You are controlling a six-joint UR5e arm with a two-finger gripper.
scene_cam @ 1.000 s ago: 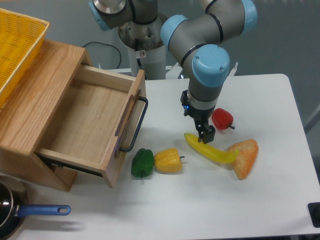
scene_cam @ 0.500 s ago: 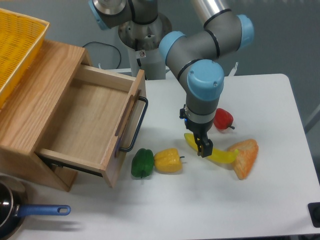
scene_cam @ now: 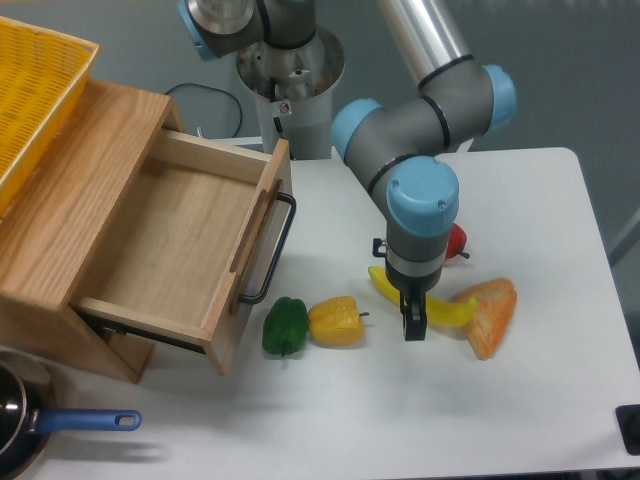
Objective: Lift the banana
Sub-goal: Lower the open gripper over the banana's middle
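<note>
Over the banana [scene_cam: 440, 309] near its middle, the gripper [scene_cam: 413, 326] is still well above the worktop [scene_cam: 520, 400]; finger closure cannot be told. Banana lies flat, touching the orange wedge [scene_cam: 488, 314]. Lift outstanding.

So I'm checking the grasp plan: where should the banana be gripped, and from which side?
Grip the banana at its middle, from above, fingers across its slim width. It lies flat, one end against the orange wedge, so the ends look less secure. The gripper is still above it.
</note>
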